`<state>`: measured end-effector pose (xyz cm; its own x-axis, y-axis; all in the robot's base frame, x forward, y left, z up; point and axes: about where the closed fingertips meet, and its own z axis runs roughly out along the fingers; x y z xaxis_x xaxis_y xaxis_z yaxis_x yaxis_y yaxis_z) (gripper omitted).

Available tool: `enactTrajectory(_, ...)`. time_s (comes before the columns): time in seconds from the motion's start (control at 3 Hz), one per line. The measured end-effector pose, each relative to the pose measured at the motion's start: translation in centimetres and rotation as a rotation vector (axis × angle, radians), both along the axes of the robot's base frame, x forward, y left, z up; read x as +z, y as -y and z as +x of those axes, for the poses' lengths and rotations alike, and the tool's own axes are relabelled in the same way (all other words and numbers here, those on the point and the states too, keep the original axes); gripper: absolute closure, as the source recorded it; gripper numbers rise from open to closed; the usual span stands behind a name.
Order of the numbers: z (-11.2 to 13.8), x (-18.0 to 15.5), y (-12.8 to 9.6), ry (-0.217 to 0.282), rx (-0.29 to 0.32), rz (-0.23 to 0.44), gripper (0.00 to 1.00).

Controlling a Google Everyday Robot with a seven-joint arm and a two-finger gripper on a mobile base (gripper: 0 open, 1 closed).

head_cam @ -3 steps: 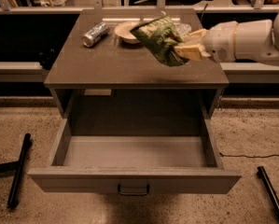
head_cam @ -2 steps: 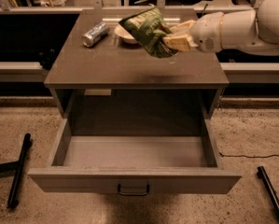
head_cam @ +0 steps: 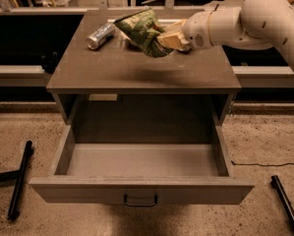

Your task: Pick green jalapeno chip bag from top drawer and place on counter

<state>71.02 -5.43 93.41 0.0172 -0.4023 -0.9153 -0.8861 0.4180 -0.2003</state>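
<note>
The green jalapeno chip bag [head_cam: 144, 31] is crinkled green foil and hangs in the air above the back middle of the counter [head_cam: 136, 70]. My gripper [head_cam: 168, 37] comes in from the right on a white arm and is shut on the bag's right end. The bag casts a shadow on the counter below it. The top drawer [head_cam: 141, 163] stands pulled wide open below the counter, with nothing showing inside. Its flat front carries a small dark handle [head_cam: 140, 200].
A silver can [head_cam: 101, 35] lies on its side at the counter's back left. A pale bowl is mostly hidden behind the bag. Black stand legs lie on the floor at left [head_cam: 18, 181] and right [head_cam: 286, 203]. A cable [head_cam: 264, 164] runs along the floor at right.
The gripper has carried the bag leftward and farther back over the counter, toward the can. The drawer and can have not moved.
</note>
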Motion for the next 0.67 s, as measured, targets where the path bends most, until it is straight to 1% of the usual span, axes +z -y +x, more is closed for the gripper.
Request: enactTrajectory(0.67,1.7,-2.2,-1.3,-0.062,-0.018,-0.015,0.37)
